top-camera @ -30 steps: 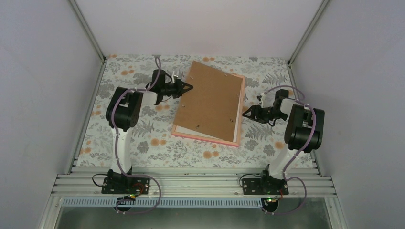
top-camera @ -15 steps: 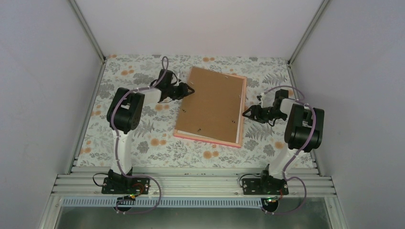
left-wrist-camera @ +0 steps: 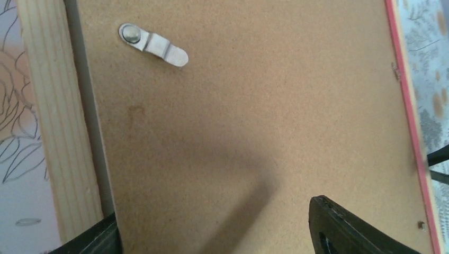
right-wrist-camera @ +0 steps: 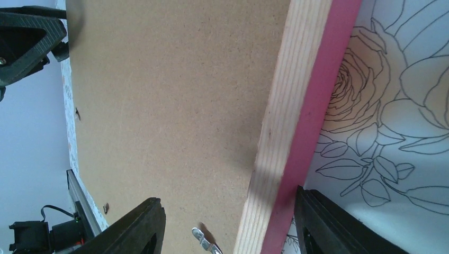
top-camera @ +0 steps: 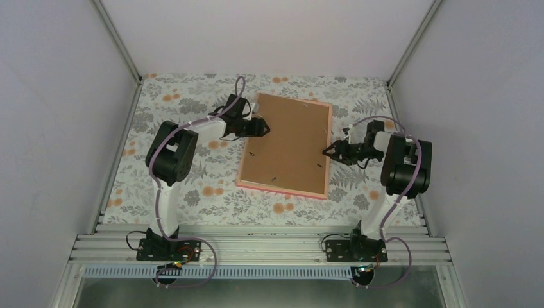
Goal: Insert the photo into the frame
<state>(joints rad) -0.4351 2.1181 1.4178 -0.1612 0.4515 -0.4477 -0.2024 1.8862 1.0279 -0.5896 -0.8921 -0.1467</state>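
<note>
Top external view, contents of the workspace:

Item 1: frame (top-camera: 282,190). Thin pink rim, lying flat and face down on the floral table cover (top-camera: 192,96), a little toward 1 o'clock of the table's middle. Its long sides run roughly 12 to 6 o'clock, tilted slightly. The wrist views show bare wood on the rim's back and pink on its outer edge.

Item 2: brown backing board (top-camera: 289,144). It sits inside the rim but leaves a narrow gap along the left rail. A small metal turn-clip (left-wrist-camera: 153,45) lies on it near the left rail, touching the board.

Item 3: photo. Not visible in any view; whether it lies under the board cannot be told.

Item 4: left gripper (top-camera: 263,128). It is at the frame's 10 o'clock, over the left rail and the board's margin. The jaws are spread wide and hold nothing. In its wrist view one finger (left-wrist-camera: 98,238) is by the wooden rail and the other is over the board.

Item 5: right gripper (top-camera: 325,151). It is at the frame's 3 o'clock edge. The jaws stand well apart and grip nothing. One finger (right-wrist-camera: 135,227) is over the board and the other over the cloth, with the rail between them.
</note>
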